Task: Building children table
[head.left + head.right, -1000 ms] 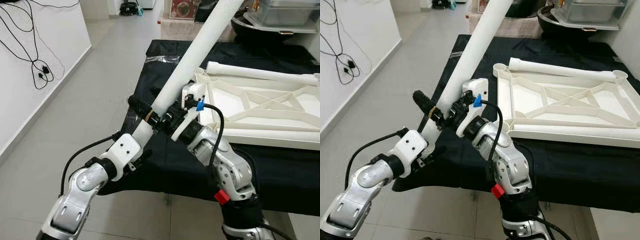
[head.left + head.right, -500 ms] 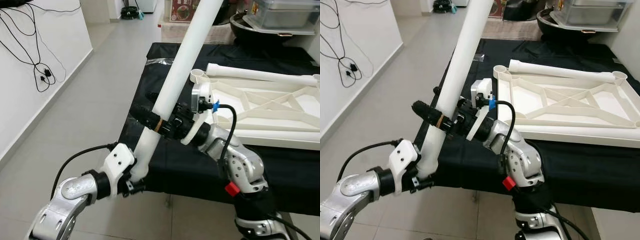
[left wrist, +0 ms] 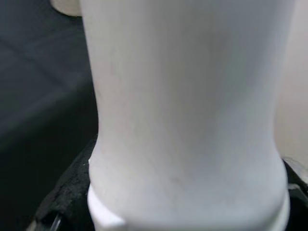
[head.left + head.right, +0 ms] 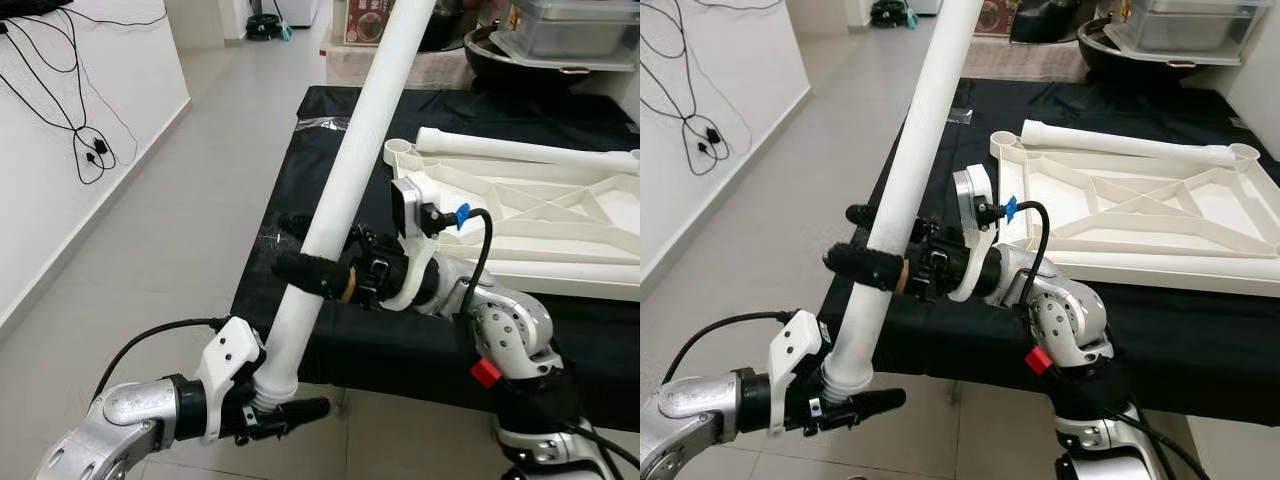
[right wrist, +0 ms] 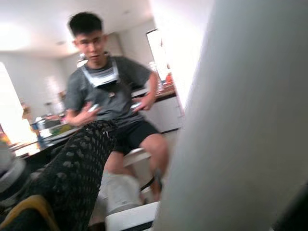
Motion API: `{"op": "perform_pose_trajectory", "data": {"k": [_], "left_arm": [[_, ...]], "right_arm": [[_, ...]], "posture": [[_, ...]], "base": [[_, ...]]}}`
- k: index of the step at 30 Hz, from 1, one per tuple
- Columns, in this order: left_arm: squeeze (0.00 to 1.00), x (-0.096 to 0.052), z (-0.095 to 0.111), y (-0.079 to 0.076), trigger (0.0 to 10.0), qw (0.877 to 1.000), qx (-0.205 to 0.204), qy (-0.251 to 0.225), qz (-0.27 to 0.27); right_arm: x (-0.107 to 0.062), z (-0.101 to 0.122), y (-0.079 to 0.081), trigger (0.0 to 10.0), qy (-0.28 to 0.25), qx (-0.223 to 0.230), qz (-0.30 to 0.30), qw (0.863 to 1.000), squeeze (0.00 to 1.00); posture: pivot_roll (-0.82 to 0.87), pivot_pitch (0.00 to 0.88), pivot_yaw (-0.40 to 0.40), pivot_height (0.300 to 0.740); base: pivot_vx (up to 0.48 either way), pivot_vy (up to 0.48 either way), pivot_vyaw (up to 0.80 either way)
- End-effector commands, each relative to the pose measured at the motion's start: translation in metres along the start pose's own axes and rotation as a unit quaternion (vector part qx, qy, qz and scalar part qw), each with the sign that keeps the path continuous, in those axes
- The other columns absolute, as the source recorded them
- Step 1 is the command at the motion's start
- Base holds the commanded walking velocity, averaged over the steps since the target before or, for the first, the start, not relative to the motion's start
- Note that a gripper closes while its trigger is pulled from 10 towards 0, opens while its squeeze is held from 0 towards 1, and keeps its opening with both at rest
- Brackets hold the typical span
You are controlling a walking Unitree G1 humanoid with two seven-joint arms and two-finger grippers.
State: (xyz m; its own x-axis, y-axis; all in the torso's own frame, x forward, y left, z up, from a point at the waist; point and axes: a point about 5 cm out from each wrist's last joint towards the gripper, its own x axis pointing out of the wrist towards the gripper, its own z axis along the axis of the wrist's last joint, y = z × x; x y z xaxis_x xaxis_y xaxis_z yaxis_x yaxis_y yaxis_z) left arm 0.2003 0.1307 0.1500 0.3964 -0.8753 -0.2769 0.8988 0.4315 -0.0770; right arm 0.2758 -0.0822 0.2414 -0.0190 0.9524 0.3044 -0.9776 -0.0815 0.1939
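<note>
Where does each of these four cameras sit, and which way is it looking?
Left eye: on the head, looking down at the black table, both silver arms, and the white tube they hold.
Right eye: beside it, same scene; the white frame lies on the table.
Left wrist: on the left arm, pressed close to the tube's lower end.
Right wrist: on the right arm, looking past the tube toward a seated person.
All four share the tube.

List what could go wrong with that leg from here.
1. The left gripper holds the white table leg only at its very bottom end, so the leg might slip out.
2. The leg's long upper part rises to the left of the upturned tabletop and might swing into the leg lying there.
</note>
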Motion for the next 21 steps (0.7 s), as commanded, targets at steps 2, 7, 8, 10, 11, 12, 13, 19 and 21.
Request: {"op": "perform_pose_trajectory", "data": {"k": [2,7,8,10,11,12,13,19,21], "left_arm": [[0.0,0.0,0.002,-0.005,10.0,1.0,0.001,0.002,-0.019],[0.0,0.003,0.004,-0.008,10.0,0.999,-0.007,-0.002,-0.033],[0.0,0.004,0.004,-0.01,10.0,0.999,-0.007,-0.001,-0.04],[0.0,0.004,0.004,-0.01,10.0,0.999,-0.011,0.0,-0.044],[0.0,0.004,0.004,-0.01,10.0,0.999,-0.015,0.0,-0.047],[0.0,0.004,0.004,-0.011,10.0,0.999,-0.017,0.0,-0.049],[0.0,0.004,0.004,-0.011,10.0,0.999,-0.017,0.0,-0.049],[0.0,0.008,0.005,-0.018,10.0,0.997,-0.046,-0.011,-0.061],[0.0,0.008,0.003,-0.019,10.0,0.997,-0.041,-0.004,-0.064]], "right_arm": [[0.004,-0.004,0.005,10.0,0.006,0.013,0.031,0.999,0.0],[0.007,-0.008,0.009,10.0,0.015,0.021,0.055,0.998,0.0],[0.009,-0.009,0.01,10.0,0.017,0.02,0.06,0.998,0.0],[0.011,-0.01,0.01,10.0,0.018,0.02,0.065,0.997,0.0],[0.013,-0.009,0.01,10.0,0.017,0.019,0.067,0.997,0.0],[0.014,-0.009,0.009,10.0,0.016,0.019,0.068,0.997,0.0],[0.014,-0.009,0.009,10.0,0.016,0.019,0.068,0.997,0.0],[0.019,-0.008,0.008,10.0,0.01,0.019,0.076,0.997,0.0],[0.019,-0.008,0.009,10.0,0.012,0.02,0.08,0.997,0.0]], "posture": [[0.11,0.1,0.032,0.74],[0.11,0.104,0.032,0.74],[0.11,0.103,0.031,0.74],[0.11,0.104,0.034,0.74],[0.11,0.105,0.036,0.74],[0.11,0.106,0.037,0.74],[0.11,0.106,0.037,0.74],[0.11,0.107,0.037,0.74],[0.11,0.107,0.037,0.74]], "base": [[0.0,0.0,0.0],[0.0,0.0,0.0],[0.0,0.0,0.0],[0.0,0.0,0.0],[0.0,0.0,0.0],[0.0,0.0,0.0],[0.0,0.0,0.0],[0.0,0.0,0.0],[0.0,0.0,0.0]]}}
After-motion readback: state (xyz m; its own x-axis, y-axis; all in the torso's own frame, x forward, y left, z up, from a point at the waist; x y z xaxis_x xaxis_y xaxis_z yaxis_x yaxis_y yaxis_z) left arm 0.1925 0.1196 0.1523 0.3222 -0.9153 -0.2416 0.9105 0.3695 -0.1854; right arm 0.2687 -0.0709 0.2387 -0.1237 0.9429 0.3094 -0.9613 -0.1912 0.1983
